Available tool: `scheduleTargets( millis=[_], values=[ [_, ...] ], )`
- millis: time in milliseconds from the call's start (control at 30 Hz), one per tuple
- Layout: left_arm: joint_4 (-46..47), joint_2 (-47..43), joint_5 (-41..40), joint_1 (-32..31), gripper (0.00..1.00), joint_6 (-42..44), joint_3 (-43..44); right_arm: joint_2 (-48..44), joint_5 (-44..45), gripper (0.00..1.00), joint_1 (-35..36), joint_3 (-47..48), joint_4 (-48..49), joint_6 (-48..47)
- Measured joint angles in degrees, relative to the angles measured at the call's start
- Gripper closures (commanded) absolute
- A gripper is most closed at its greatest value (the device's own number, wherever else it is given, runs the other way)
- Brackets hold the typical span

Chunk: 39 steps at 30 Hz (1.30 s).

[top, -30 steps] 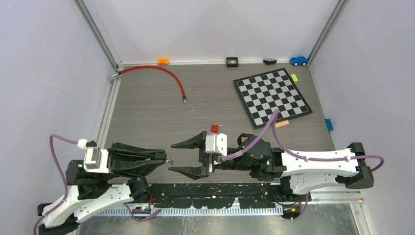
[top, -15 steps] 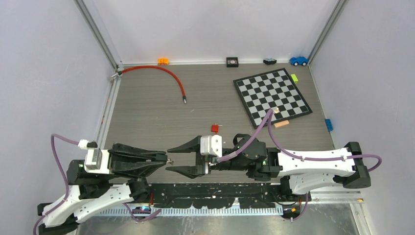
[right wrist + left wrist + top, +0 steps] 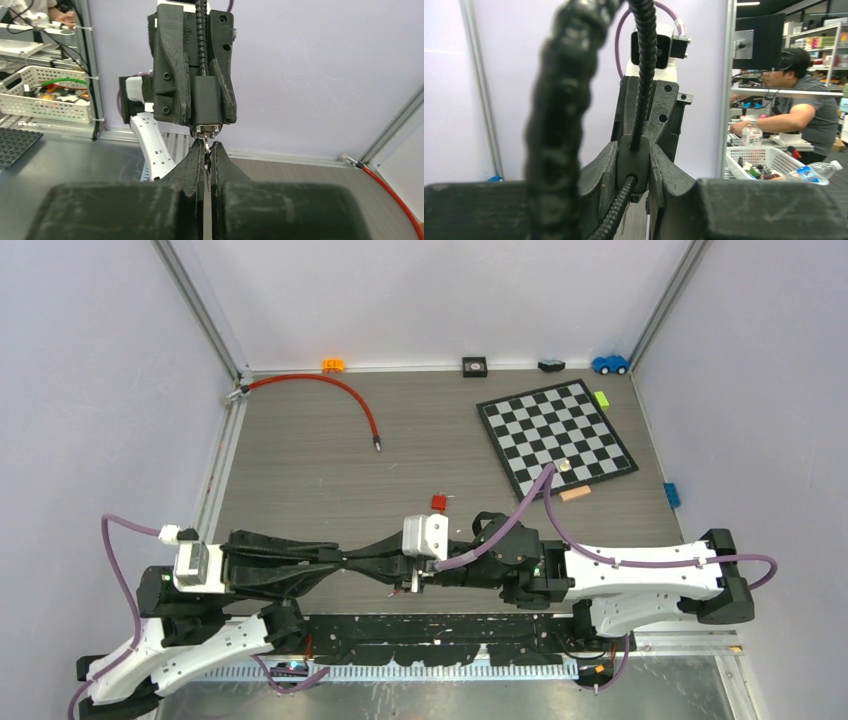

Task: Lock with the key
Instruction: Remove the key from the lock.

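You have two arms to count, the left arm (image 3: 150, 650) and the right arm (image 3: 640, 580). Each carries one gripper, so there are two: the left gripper (image 3: 206, 121) and the right gripper (image 3: 205, 146). Between them, at six o'clock, count one cable lock (image 3: 205, 102) and one key (image 3: 206, 151). One checkerboard (image 3: 540, 430) lies at two o'clock with one pale cube (image 3: 564, 466) on it. One red cable (image 3: 350, 392) curves at eleven o'clock. From eleven to two o'clock along the far edge you get four small pieces: one orange brick (image 3: 333, 365), one black square piece (image 3: 475, 366), one dark toy (image 3: 551, 365) and one blue toy car (image 3: 610, 364). There are four loose blocks: one green block (image 3: 601, 398) at two, one blue block (image 3: 671, 494) and one peach strip (image 3: 575, 494) at three, and one red block (image 3: 438, 502) at the centre.
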Motion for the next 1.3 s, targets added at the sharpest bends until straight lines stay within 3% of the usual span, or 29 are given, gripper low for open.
scheduleTargets(
  millis=[467,733,1300],
  values=[
    [-4.37,-0.98,-7.50,0.07,1.00,1.44,0.07,2.19,18.36,0.99,4.72,0.85,-0.98,-9.66],
    [-9.22,-1.20,-8.72,0.04,1.00,2.54,0.68,2.60,24.39,0.99,6.19,0.39,-3.15,-10.32],
    [-17.81,-0.90,-6.23,-0.07,1.00,2.58,0.70,-1.49,19.74,0.99,5.60,-10.82,2.67,0.63]
  ],
)
